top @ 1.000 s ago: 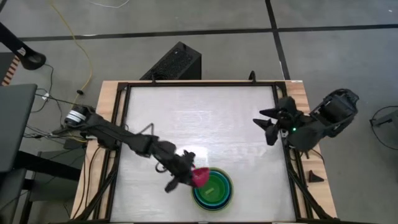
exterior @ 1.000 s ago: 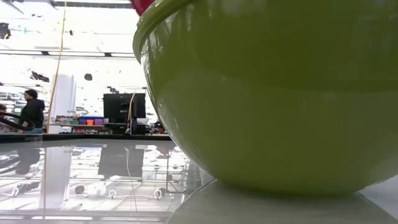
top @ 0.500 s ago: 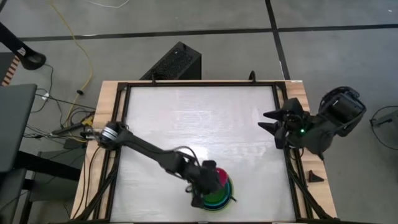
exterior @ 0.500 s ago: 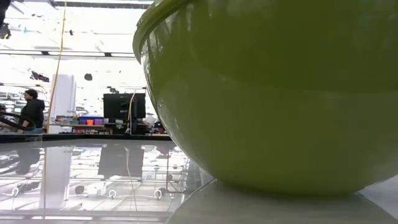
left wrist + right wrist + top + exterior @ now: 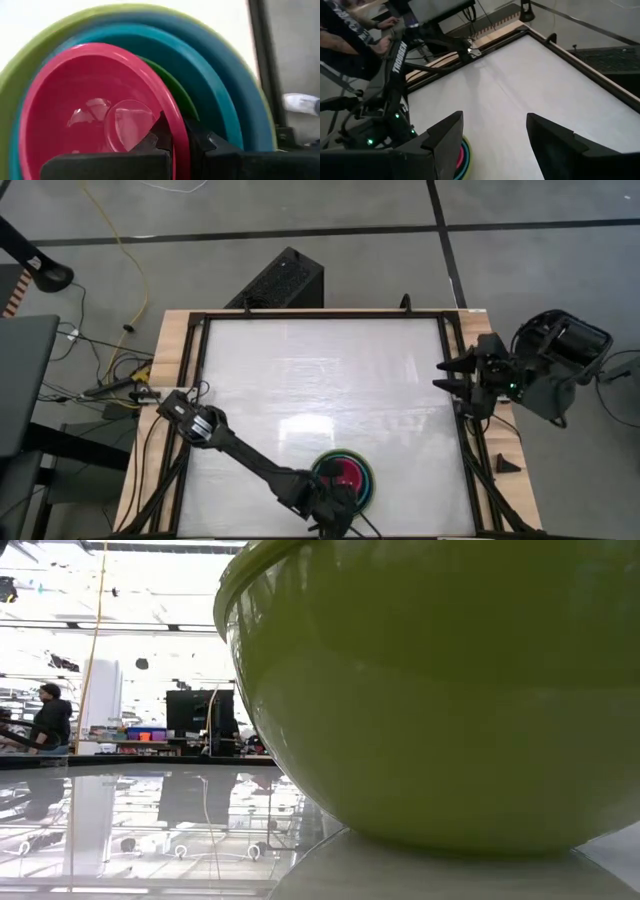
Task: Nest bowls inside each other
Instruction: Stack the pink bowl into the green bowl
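The bowls stand nested near the table's near edge. The large lime green one (image 5: 368, 488) (image 5: 430, 690) is outermost, and inside it are a light blue bowl (image 5: 252, 107), a teal bowl (image 5: 200, 82) and a small green bowl (image 5: 176, 95). The magenta-pink bowl (image 5: 346, 472) (image 5: 90, 100) lies innermost. My left gripper (image 5: 337, 488) (image 5: 178, 136) is at the stack's near side, shut on the pink bowl. My right gripper (image 5: 452, 376) (image 5: 495, 135) is open and holds nothing; it hangs over the table's right edge. My left gripper pinches the pink bowl's rim (image 5: 172, 116) on the bowl's near side, with one finger (image 5: 159, 136) inside the bowl and the other (image 5: 199, 141) outside it. The fingers slant down from the table's near left. The bowl sits mouth up inside the nested stack.
The table's black frame (image 5: 455, 410) runs along its edges. The white tabletop (image 5: 320, 370) stretches bare behind the stack. A black box (image 5: 280, 280) lies on the floor beyond the far edge. People show in the room behind the table (image 5: 50, 715) (image 5: 350, 35).
My left gripper has carried the pink bowl from the stack's left side over it and down into the nest. It moved toward the near edge and tipped steeply downward, and it stays shut on the rim. My right arm has drawn back toward the table's right edge.
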You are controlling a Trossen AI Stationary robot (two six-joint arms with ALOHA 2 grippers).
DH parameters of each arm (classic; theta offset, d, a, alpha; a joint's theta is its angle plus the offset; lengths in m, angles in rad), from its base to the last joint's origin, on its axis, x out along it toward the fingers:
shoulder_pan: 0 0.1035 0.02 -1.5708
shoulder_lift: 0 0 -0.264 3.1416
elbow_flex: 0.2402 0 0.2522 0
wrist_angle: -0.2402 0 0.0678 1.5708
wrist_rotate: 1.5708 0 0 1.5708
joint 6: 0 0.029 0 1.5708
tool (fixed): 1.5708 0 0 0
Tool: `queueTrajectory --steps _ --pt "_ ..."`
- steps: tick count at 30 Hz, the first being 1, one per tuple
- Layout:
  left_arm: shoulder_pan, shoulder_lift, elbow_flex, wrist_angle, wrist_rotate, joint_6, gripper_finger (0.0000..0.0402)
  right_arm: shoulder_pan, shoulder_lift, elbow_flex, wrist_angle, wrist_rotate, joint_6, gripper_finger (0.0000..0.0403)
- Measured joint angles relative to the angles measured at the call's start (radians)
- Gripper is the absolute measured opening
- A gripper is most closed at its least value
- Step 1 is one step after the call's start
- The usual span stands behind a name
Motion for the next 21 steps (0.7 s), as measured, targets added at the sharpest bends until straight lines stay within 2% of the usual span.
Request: queueTrajectory --steps 10,14,17,21 --pt "-0.020 0.031 0.018 -0.088 -0.073 -0.090 0.0000 0.042 -0.009 0.000 0.000 0.008 -0.008 0.0255" --pt "0.001 0.030 0.018 -0.113 0.010 -0.107 0.0007 0.045 -0.009 0.000 0.000 0.009 -0.016 0.0255" --pt "0.005 0.027 0.017 -0.052 0.020 -0.102 0.0038 0.045 -0.009 0.000 0.000 0.008 -0.018 0.0255" --pt "0.014 0.023 0.013 0.091 0.043 -0.071 0.0103 0.047 -0.008 0.000 0.000 0.008 -0.018 0.0255"
